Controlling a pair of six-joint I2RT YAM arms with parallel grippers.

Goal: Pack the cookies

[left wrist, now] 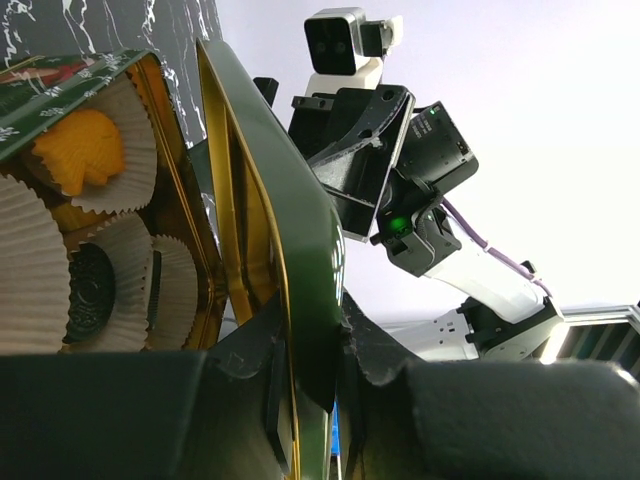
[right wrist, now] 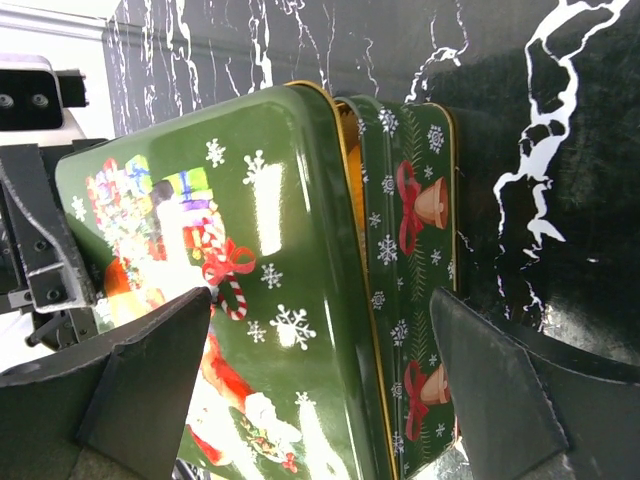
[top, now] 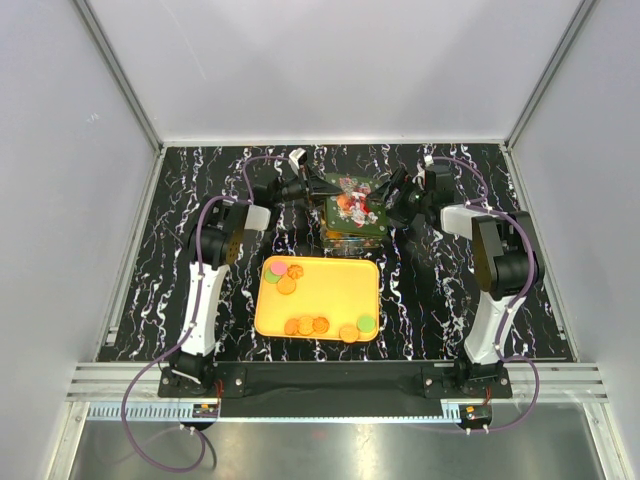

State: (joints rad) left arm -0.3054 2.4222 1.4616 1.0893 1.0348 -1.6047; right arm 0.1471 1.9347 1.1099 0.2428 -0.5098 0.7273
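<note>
Left gripper (left wrist: 315, 400) clamping lid (right wrist: 250, 250) rim, lid tilting over tin (right wrist: 410, 250); right gripper (right wrist: 320, 380) gaping at opposite edge; cookies (top: 320, 325) lying nearward on tray (top: 330, 285)

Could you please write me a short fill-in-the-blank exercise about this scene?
The left gripper is shut on the ____ of the tin.
The right gripper has its jaws ____.
The loose cookies lie on the yellow ____.
Inside the tin, cookies sit in ____ paper cups.
Missing words: lid; open; tray; white.
</note>
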